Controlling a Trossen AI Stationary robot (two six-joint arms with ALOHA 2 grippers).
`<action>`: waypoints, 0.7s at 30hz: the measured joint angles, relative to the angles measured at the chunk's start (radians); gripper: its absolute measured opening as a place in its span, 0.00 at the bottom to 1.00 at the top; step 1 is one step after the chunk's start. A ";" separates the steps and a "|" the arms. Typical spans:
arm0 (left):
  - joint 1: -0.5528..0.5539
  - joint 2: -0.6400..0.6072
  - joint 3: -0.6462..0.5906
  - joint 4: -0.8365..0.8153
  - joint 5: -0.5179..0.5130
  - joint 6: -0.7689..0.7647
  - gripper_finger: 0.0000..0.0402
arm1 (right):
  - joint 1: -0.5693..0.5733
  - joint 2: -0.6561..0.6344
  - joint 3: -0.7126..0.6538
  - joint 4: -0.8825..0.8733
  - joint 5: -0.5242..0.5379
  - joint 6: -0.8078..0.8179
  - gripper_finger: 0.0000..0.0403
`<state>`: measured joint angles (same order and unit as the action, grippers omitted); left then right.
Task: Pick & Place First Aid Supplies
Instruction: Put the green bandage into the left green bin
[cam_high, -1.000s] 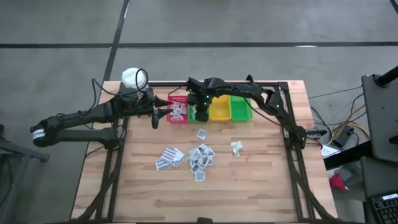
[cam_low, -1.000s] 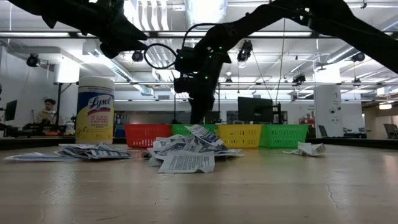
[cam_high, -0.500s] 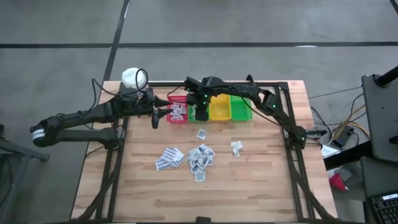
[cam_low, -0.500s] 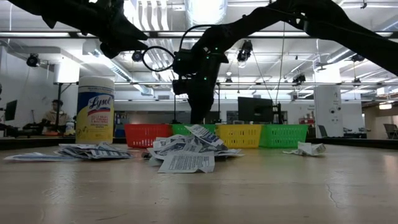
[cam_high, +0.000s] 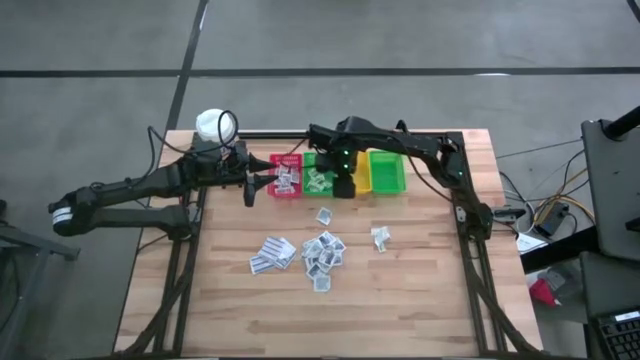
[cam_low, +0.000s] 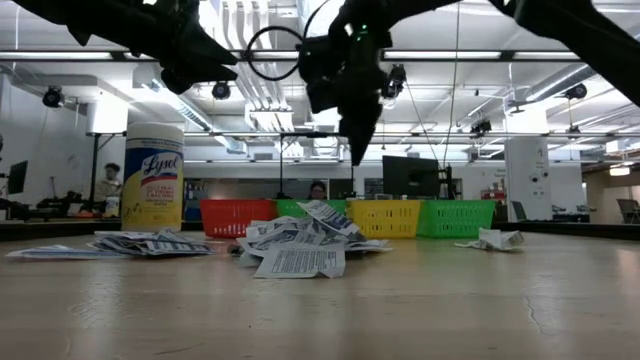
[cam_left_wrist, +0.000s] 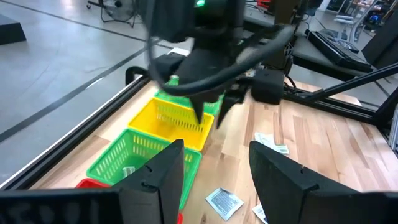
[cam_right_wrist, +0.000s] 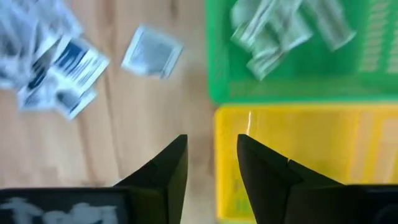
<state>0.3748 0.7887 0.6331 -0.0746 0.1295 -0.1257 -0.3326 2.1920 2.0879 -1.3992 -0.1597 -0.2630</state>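
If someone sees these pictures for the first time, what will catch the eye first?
Probably the row of bright bins at the table's far edge: the red bin, two green bins and a yellow bin between them. The right tool hangs open at their near edge. Nearer the middle lies a loose pile of white sachets.

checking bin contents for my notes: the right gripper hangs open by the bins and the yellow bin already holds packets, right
Not quite. The right gripper does hang open by the bins, but in the right wrist view the yellow bin looks bare; the packets lie in the green bin beside it.
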 joint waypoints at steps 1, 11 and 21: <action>0.000 0.000 0.000 0.000 0.000 0.000 0.43 | 0.010 -0.013 -0.017 -0.008 0.000 0.001 0.33; 0.000 0.000 0.000 -0.001 0.010 0.000 0.43 | 0.101 -0.232 -0.370 0.050 -0.009 0.087 0.30; 0.000 0.000 0.000 0.004 0.009 0.016 0.43 | 0.213 -0.525 -0.824 0.426 -0.006 0.185 0.34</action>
<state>0.3750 0.7887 0.6331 -0.0708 0.1387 -0.1095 -0.1201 1.6666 1.2637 -0.9734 -0.1658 -0.0776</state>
